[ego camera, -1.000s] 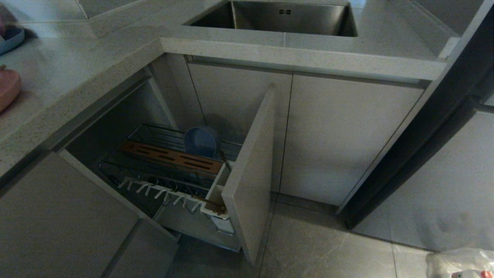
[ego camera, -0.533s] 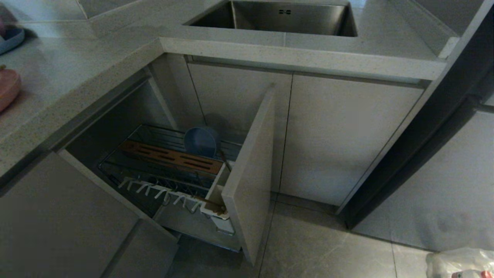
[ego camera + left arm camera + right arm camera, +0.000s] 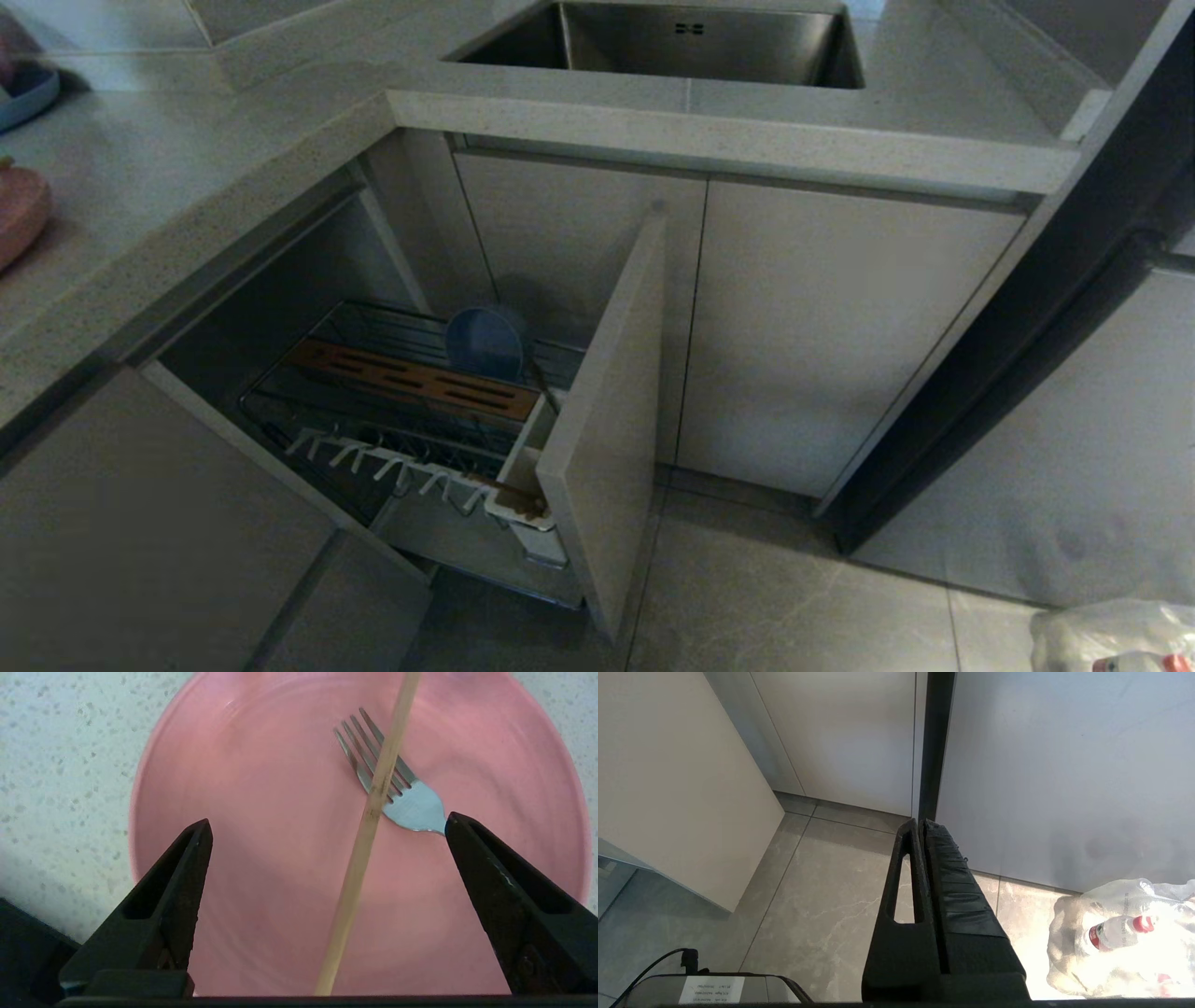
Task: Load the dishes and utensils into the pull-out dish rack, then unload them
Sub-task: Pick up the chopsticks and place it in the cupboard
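One dish is racked in the head view: the blue-grey bowl (image 3: 485, 343) stands on edge in the pull-out dish rack (image 3: 411, 411), behind its wooden strip. No arm shows here. The edge of the pink plate (image 3: 19, 222) peeks in at the far left of the worktop (image 3: 168, 177). Against the earlier head pictures nothing in the rack has shifted; just as much of the plate's edge shows.

In the left wrist view, the left gripper (image 3: 327, 828) hovers over that plate (image 3: 261, 868), jaws spread wide and holding nothing. One chopstick (image 3: 369, 816) runs between the fingers, crossing the tines of the fork (image 3: 397, 798), whose neck lies just beside one fingertip. Loading looks part done, with a utensil pick in hand. The next move likely calls for descending, centring on the chopstick and closing without catching the fork.

In the right wrist view, the right gripper (image 3: 924, 826) hangs parked over the floor, jaws pressed together, near a plastic bag of bottles (image 3: 1115, 933).
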{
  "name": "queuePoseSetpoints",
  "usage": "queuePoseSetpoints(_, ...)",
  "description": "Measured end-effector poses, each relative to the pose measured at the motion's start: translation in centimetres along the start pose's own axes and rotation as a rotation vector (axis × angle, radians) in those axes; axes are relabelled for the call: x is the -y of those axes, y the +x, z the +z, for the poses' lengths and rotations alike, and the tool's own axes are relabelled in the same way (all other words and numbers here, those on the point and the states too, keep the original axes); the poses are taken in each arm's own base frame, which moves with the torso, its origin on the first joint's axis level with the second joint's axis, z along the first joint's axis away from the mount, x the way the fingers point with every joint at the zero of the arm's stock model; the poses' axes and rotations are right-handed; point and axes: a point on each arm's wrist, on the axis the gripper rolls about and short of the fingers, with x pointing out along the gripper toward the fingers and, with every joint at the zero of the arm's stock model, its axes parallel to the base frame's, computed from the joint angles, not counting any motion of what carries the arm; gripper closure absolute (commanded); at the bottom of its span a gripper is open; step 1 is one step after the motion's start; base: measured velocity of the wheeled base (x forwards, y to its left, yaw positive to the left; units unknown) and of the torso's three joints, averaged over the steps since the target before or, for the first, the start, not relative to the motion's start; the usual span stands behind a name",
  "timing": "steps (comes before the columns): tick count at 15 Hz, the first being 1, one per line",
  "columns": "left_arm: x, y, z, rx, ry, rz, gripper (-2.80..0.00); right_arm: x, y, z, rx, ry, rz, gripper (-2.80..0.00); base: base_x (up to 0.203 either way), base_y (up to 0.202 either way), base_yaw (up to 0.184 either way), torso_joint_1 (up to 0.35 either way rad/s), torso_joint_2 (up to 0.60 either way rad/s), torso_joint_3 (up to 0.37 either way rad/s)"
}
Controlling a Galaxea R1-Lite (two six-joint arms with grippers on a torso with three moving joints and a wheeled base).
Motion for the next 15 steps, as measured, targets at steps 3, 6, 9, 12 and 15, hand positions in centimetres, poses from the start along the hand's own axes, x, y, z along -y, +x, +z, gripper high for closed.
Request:
queuePoseSetpoints(3,0.05,0.30,-0.03,-0.005,0.000,-0.010,-2.80,0.00,0.00,0.00,0.000,0.000,0.000,0.00,0.000,0.000,0.000,0.000,0.00,0.000)
queuePoseSetpoints(6,-0.05,0.66,-0.07,-0.011,0.000,-0.015,-2.80,0.00,0.00,0.00,0.000,0.000,0.000,0.00,0.000,0.000,0.000,0.000,0.00,0.000)
queuePoseSetpoints(9,-0.21,0.88,-0.11,-0.015,-0.002,-0.015,-2.80,0.00,0.00,0.00,0.000,0.000,0.000,0.00,0.000,0.000,0.000,0.000,0.00,0.000)
queuePoseSetpoints(12,-0.32,1.01,-0.10,-0.014,-0.002,-0.014,-2.80,0.00,0.00,0.00,0.000,0.000,0.000,0.00,0.000,0.000,0.000,0.000,0.00,0.000)
queuePoseSetpoints(15,-0.35,1.03,-0.11,-0.014,-0.002,-0.014,0.00,0.00,0.00,0.00,0.000,0.000,0.000,0.00,0.000,0.000,0.000,0.000,0.00,0.000)
